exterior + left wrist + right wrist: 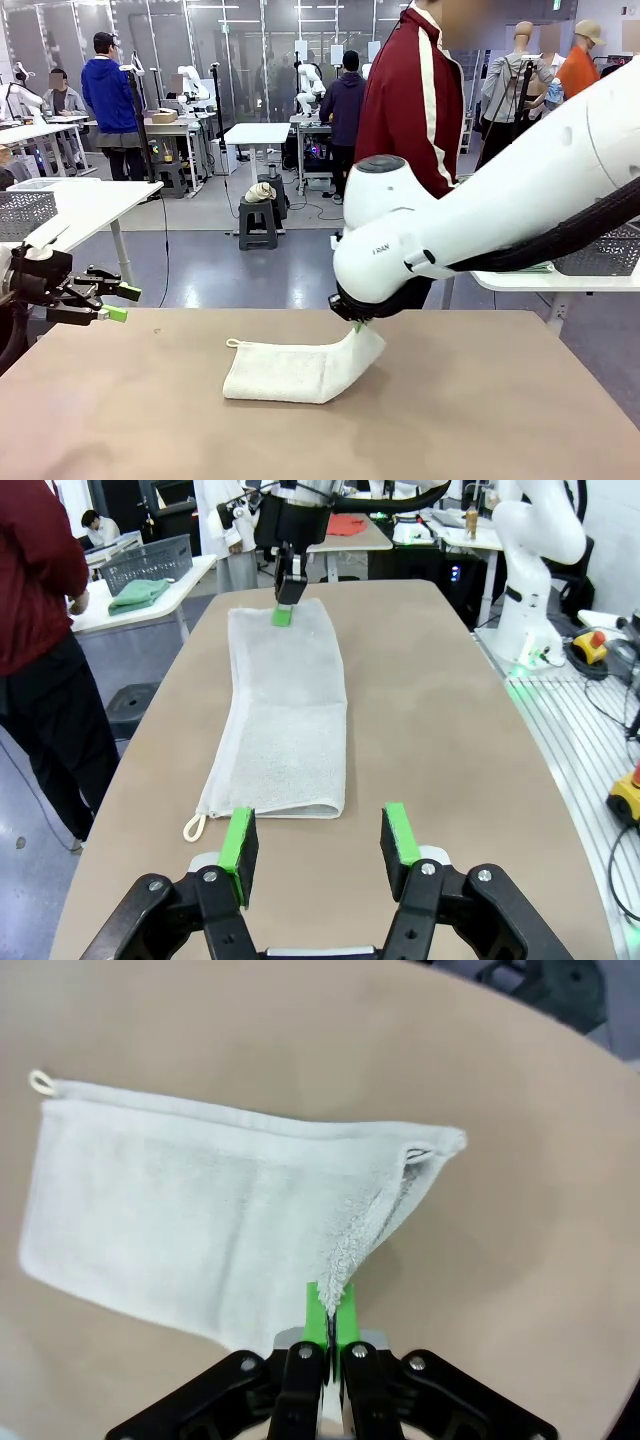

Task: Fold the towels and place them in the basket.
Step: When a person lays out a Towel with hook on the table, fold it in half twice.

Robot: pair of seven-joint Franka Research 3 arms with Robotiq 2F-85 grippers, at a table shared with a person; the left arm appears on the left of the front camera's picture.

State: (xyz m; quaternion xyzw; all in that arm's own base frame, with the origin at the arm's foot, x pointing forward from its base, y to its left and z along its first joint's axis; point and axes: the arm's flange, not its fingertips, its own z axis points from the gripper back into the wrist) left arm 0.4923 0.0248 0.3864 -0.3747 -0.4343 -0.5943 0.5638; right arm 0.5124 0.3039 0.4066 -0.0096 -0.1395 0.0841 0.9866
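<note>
A cream-white towel lies on the tan table, folded lengthwise, with a small hanging loop at its left end. My right gripper is shut on the towel's right edge and holds that end lifted off the table. The towel slopes up from the table to the pinched corner. In the left wrist view the towel stretches away toward the right gripper. My left gripper hovers open at the table's left edge, apart from the towel, its fingers empty. The basket is on a side table.
A person in a dark red jacket stands at the far side of the table. A pale grey mesh basket and a green cloth sit on a side table. Another mesh basket stands at far left.
</note>
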